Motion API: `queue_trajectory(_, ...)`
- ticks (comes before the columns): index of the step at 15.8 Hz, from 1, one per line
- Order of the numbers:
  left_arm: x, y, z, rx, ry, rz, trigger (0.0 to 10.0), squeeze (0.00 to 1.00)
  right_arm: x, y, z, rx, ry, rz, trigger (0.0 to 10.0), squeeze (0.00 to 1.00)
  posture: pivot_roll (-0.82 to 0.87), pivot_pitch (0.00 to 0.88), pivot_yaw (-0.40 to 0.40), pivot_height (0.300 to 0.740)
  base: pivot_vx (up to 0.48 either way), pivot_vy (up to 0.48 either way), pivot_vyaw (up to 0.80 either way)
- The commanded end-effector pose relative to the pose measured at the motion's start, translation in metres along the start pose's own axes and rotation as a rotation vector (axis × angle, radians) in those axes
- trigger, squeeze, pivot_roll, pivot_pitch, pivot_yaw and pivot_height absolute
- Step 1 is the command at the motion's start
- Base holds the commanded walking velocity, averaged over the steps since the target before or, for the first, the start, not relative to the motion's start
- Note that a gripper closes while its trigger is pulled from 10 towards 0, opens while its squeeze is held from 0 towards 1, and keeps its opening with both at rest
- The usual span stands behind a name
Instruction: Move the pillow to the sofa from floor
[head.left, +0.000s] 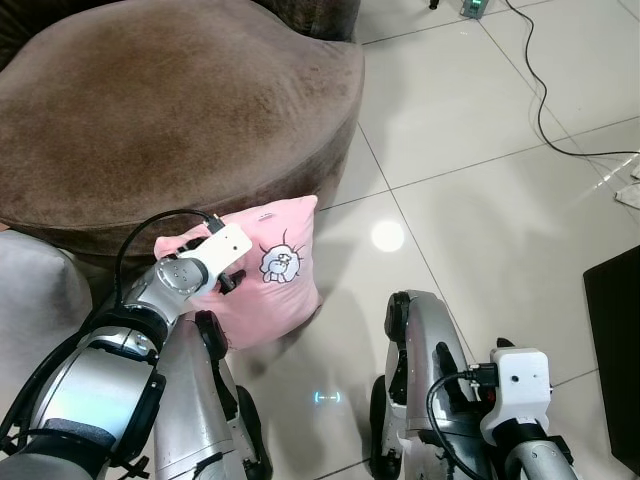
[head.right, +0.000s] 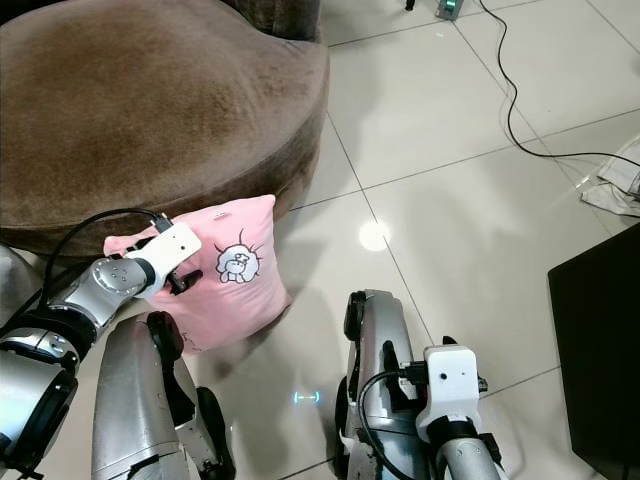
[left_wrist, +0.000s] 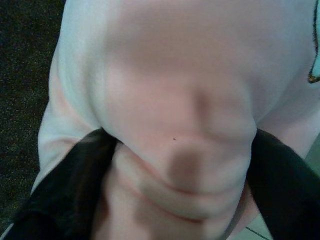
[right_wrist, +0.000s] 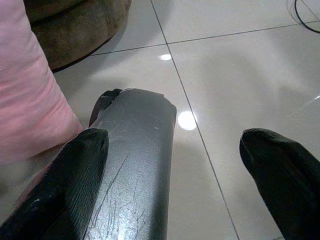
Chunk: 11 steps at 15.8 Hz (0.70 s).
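My left gripper open around a fold of the pink square cartoon-print pillow, leaning against the brown plush sofa, my right gripper spread, idle above white tiled floor.

My head cameras look steeply down from above; both show the brown velvety sofa, the pink square cushion with a cartoon print and the glossy white tiled floor. My left wrist camera sits pressed close against that cushion. My right wrist camera looks low across the same floor.
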<state>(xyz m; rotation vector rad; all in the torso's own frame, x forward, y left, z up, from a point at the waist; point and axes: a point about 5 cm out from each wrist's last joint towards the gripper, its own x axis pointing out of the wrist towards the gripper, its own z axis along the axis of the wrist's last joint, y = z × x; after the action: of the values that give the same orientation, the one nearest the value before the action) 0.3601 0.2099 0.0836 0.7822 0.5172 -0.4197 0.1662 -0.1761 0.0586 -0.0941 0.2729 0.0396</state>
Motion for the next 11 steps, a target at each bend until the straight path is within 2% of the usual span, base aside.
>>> queue_trajectory(1,0.0001,-0.0104,-0.0135,-0.004,0.045,-0.037,0.0,0.0,-0.0167,-0.0013,-0.0358,0.001,0.192,-0.013,10.0,0.0,-0.31,0.332,0.012,0.446,0.0,0.0,0.0)
queue_trajectory(3,0.0,-0.0098,-0.0126,0.018,0.038,-0.036,0.0,0.0,-0.0179,-0.0007,-0.0365,0.003,0.195,-0.015,10.0,0.0,-0.31,0.334,0.014,0.446,0.0,0.0,0.0)
queue_trajectory(11,-0.0008,-0.0096,-0.0148,-0.002,0.033,-0.035,0.0,0.0,-0.0197,0.0006,-0.0366,0.01,0.199,-0.018,10.0,0.0,-0.31,0.347,0.016,0.446,0.0,0.0,0.0)
